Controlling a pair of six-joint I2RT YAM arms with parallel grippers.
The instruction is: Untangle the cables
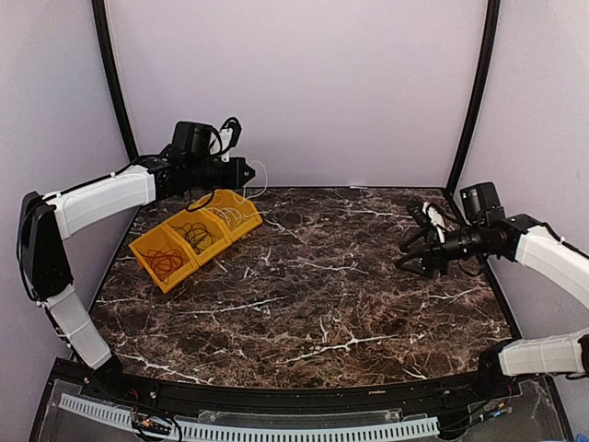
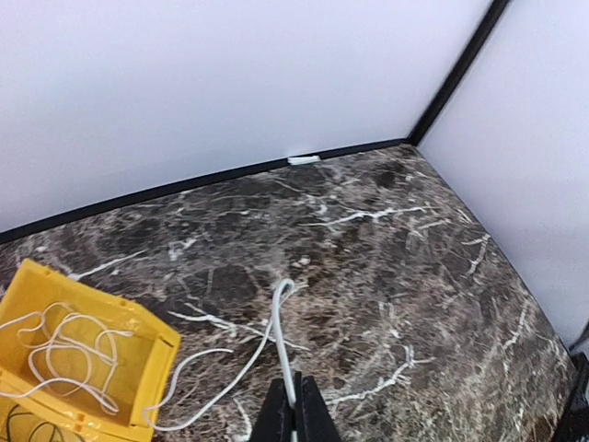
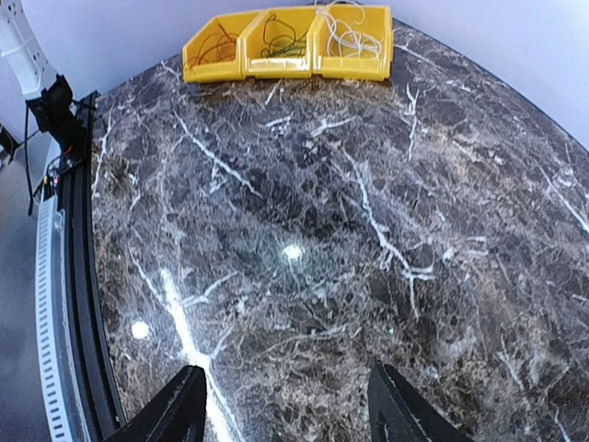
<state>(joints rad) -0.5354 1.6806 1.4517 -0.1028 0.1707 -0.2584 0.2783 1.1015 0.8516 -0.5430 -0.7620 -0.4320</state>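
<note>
Your left tool [image 2: 296, 412] is clenching the white cable [image 2: 276, 318]. Its slack strand is running from the tool toward the back wall, hooking over, then trailing left beside the yellow bin [image 2: 164, 343]. The rest is lying coiled in the bin's end compartment, at the far left of the table [image 1: 322, 304]. Your right tool [image 3: 285, 405] is hovering released, well apart.

No legible text, label, brand, number or sign in any view. Yellow bins [image 3: 276, 72] and marbled tabletop [image 1: 304, 295]: unmarked. Small white tag [image 2: 304, 159], upper centre of the left wrist view: too small to read.
</note>
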